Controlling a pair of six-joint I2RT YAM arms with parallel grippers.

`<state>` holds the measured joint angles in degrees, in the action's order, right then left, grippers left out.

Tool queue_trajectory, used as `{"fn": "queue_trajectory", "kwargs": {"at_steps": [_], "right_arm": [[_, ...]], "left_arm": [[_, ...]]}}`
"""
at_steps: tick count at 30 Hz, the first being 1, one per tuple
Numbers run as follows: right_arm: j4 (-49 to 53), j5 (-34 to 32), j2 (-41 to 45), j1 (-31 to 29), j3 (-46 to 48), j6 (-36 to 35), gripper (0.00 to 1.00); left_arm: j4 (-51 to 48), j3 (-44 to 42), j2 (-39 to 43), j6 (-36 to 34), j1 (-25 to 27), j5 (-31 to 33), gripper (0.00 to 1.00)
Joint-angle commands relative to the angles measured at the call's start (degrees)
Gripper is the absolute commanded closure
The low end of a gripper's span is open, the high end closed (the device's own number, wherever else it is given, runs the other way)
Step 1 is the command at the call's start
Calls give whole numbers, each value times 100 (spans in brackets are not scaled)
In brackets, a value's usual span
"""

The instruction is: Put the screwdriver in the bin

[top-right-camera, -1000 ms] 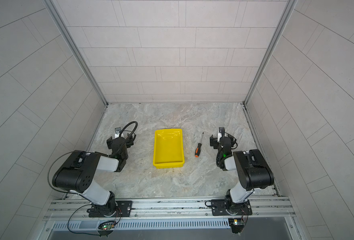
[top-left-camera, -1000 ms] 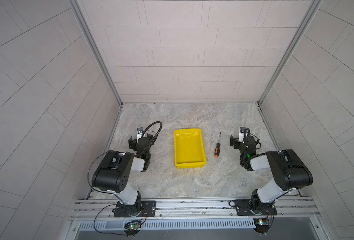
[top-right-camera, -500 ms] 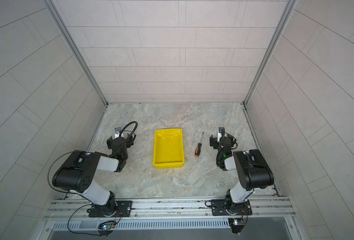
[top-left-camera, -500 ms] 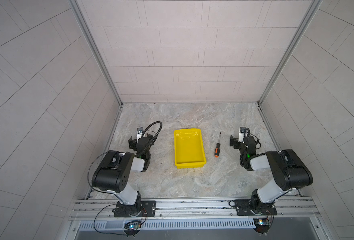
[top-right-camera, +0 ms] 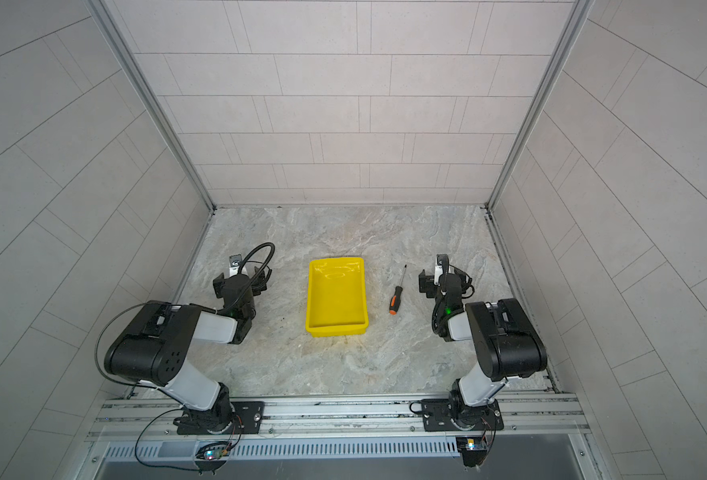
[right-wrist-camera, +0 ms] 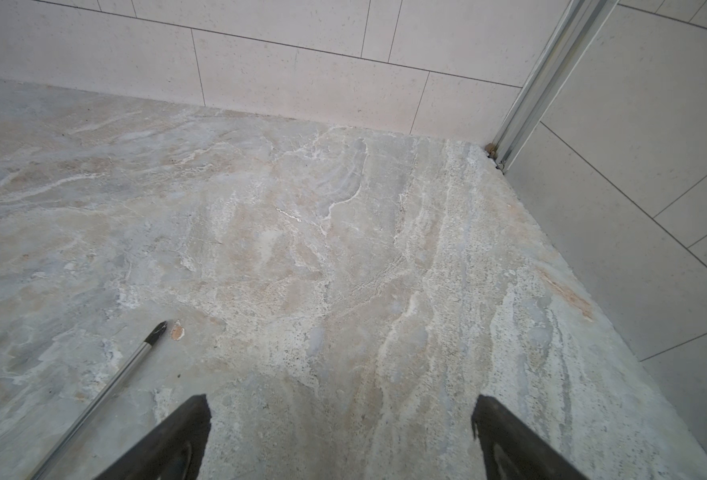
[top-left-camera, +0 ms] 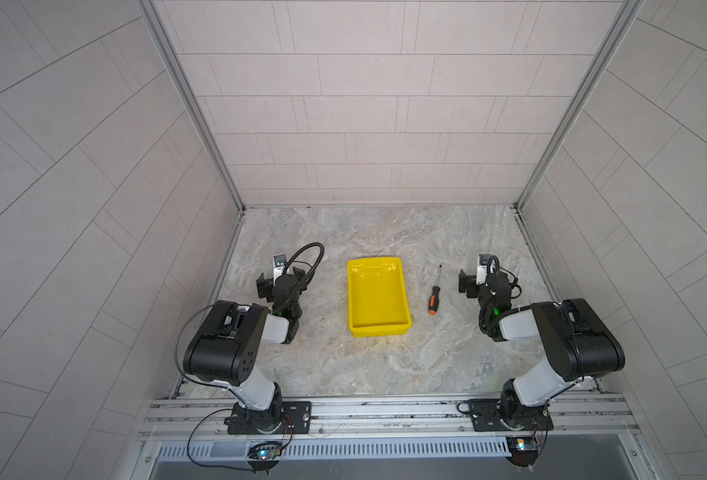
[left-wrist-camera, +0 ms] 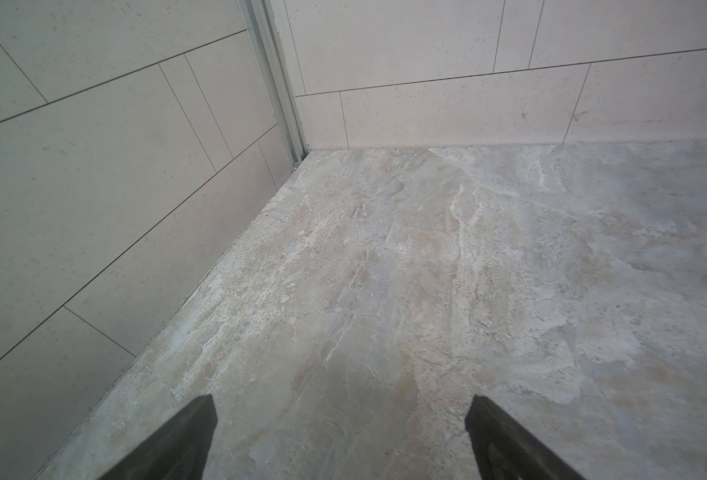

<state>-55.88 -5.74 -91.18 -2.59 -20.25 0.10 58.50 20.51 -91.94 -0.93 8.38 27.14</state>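
The bright yellow bin [top-left-camera: 379, 331] [top-right-camera: 336, 331] lies empty on the marble floor between the two arms. Just right of it lies the screwdriver [top-left-camera: 434, 291] [top-right-camera: 398, 289], orange and black handle toward the front, thin shaft pointing to the back wall. My right gripper [top-left-camera: 487, 282] [top-right-camera: 445, 281] rests low, a short way right of the screwdriver, open and empty. In the right wrist view only the metal shaft and dark tip of the screwdriver [right-wrist-camera: 127, 370] show, beside the open right gripper [right-wrist-camera: 341, 401]. My left gripper [top-left-camera: 280, 277] [top-right-camera: 241, 279] [left-wrist-camera: 341, 401] sits left of the bin, open, with bare floor between its fingers.
Tiled walls close the marble floor on the left, back and right. A metal rail [top-left-camera: 385, 409] carrying both arm bases runs along the front edge. A black cable [top-left-camera: 314, 257] loops up from the left wrist.
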Motion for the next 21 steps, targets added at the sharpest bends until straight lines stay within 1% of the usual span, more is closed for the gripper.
{"fn": "queue_trajectory", "kwargs": {"at_steps": [1,8,10,12,13,14,15,17,19,21], "right_arm": [[-17,20,83,5,-33,23,1],[-45,20,91,11,-15,15,1],[-84,155,176,10,40,-27,1],[167,158,478,4,37,-56,1],[429,80,688,4,10,-29,1],[705,1,889,11,-24,-1,1],[904,-47,1038,5,-40,30,1],[1113,-24,1403,-8,24,103,1],[1436,-118,1971,-84,140,217,1],[1929,-332,2584,-285,189,174,1]], "left_arm": [[91,-3,1,26,-30,0,0],[100,-19,9,28,-30,-6,0],[335,-139,35,-48,-1,-28,0],[780,-344,136,-116,40,-46,0],[974,-596,239,-109,50,-28,0],[1035,-666,351,-124,73,5,0],[956,-662,468,-173,105,6,0],[536,-581,858,-452,328,60,0],[-296,-437,1543,-770,653,135,0],[-1393,-156,2221,-773,919,265,0]]}}
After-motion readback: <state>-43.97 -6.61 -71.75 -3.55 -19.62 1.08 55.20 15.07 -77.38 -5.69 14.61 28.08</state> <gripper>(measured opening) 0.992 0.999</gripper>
